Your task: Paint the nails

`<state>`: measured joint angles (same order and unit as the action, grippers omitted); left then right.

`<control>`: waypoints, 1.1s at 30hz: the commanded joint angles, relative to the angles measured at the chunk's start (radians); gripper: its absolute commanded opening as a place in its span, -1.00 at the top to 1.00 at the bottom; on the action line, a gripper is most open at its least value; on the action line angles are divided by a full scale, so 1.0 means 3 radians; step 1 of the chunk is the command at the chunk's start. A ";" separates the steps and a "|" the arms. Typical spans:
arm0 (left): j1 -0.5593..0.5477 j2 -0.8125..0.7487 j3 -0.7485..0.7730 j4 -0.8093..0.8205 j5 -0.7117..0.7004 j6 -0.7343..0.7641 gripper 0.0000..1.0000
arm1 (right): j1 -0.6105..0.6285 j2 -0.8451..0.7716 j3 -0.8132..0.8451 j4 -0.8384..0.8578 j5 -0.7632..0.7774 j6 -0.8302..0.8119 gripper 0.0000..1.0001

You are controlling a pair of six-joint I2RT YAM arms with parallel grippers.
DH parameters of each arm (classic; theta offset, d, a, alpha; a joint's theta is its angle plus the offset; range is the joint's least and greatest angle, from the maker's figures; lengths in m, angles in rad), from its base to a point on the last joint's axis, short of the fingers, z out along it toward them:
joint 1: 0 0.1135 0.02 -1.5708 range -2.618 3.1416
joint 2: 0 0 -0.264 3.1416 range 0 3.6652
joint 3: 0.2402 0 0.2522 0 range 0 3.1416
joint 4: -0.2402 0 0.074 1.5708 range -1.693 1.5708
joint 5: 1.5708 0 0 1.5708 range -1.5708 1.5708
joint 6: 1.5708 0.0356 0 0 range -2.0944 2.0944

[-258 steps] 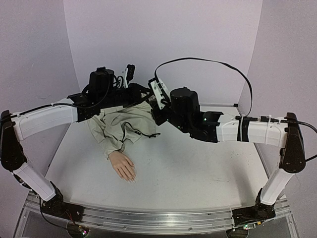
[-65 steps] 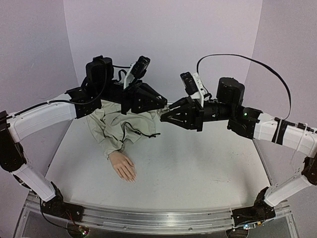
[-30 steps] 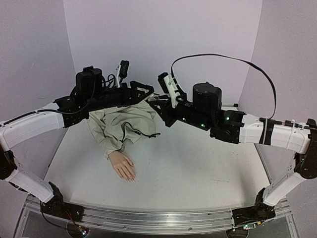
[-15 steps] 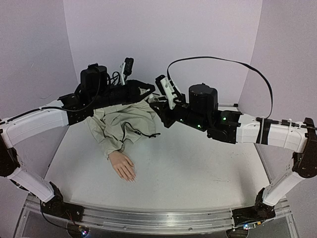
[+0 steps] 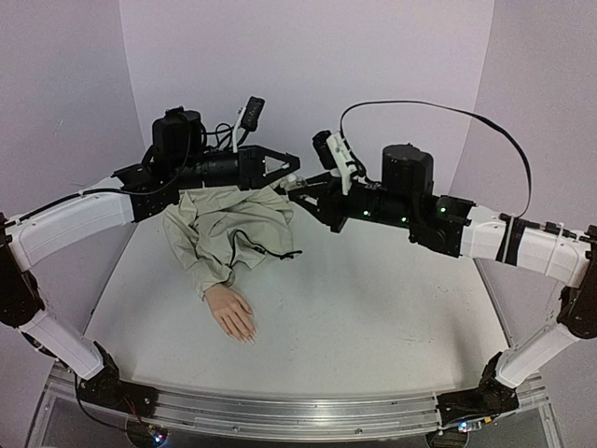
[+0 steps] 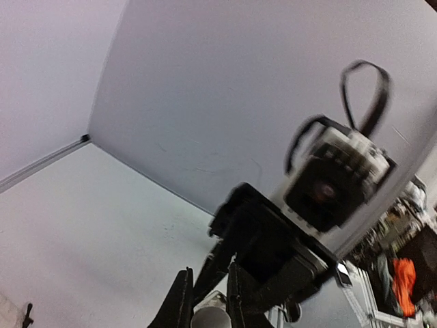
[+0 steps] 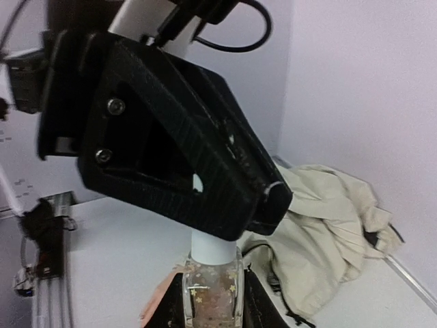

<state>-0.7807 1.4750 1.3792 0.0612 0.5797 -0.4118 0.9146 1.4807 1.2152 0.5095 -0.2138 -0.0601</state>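
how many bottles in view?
1. Bottle held in the air between both tools: right tool on its glass body, left tool on its white cap. The jacket could hide others.

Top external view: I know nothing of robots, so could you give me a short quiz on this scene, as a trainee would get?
1. True or false: the mannequin hand lies on the table, apart from both pincers.
2. What does the right pincer hold? A, a paintbrush; B, the clear glass bottle; C, a sponge.
3. Fill in: the left pincer grips the bottle's white ____.

Key: 1 true; 2 B; 3 cap.
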 commanded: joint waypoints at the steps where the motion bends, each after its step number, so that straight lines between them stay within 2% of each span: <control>1: -0.0118 0.0003 0.0216 0.0230 0.1572 0.0502 1.00 | -0.0147 -0.0260 0.0026 0.0373 -0.2219 0.0160 1.00; 4: -0.0118 -0.0067 0.0196 0.0262 0.2010 0.0746 1.00 | -0.0180 -0.0318 0.0025 0.0373 -0.2937 0.0301 1.00; 7: -0.0104 -0.0109 0.0200 0.0266 0.2156 0.0866 1.00 | -0.0196 -0.0346 0.0011 0.0377 -0.3240 0.0411 1.00; 12: -0.0096 -0.0070 0.0234 0.0271 0.2199 0.0836 1.00 | -0.0198 -0.0442 -0.0133 0.0378 -0.2955 0.0399 1.00; 15: -0.0093 -0.0105 0.0205 0.0272 0.1984 0.0740 0.97 | -0.0212 -0.0478 -0.0184 0.0364 -0.2671 0.0355 1.00; 16: -0.0084 -0.0141 0.0182 0.0274 0.1835 0.0672 0.84 | -0.0227 -0.0486 -0.0189 0.0359 -0.2590 0.0344 1.00; 18: -0.0026 -0.0224 0.0086 0.0272 0.1562 0.0553 0.31 | -0.0248 -0.0504 -0.0207 0.0318 -0.2384 0.0265 1.00; 19: 0.0009 -0.0269 0.0029 0.0271 0.1466 0.0501 0.12 | -0.0248 -0.0512 -0.0218 0.0275 -0.2242 0.0236 1.00; 23: 0.0119 -0.0444 -0.0220 0.0256 0.0939 0.0206 -0.54 | -0.0250 -0.0487 -0.0226 0.0093 -0.1526 0.0009 1.00; 28: 0.0163 -0.0468 -0.0362 0.0217 0.0548 -0.0212 -0.74 | -0.0239 -0.0337 -0.0171 0.0038 -0.0964 -0.0026 1.00; 33: 0.0153 -0.0408 -0.0379 0.0193 0.0403 -0.0414 -0.75 | -0.0206 -0.0242 -0.0115 0.0044 -0.0459 0.0004 1.00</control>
<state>-0.7330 1.3590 1.2617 0.1009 0.7715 -0.4561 0.8452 1.3941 1.1397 0.4850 -0.5007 -0.0456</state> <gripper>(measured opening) 0.880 0.228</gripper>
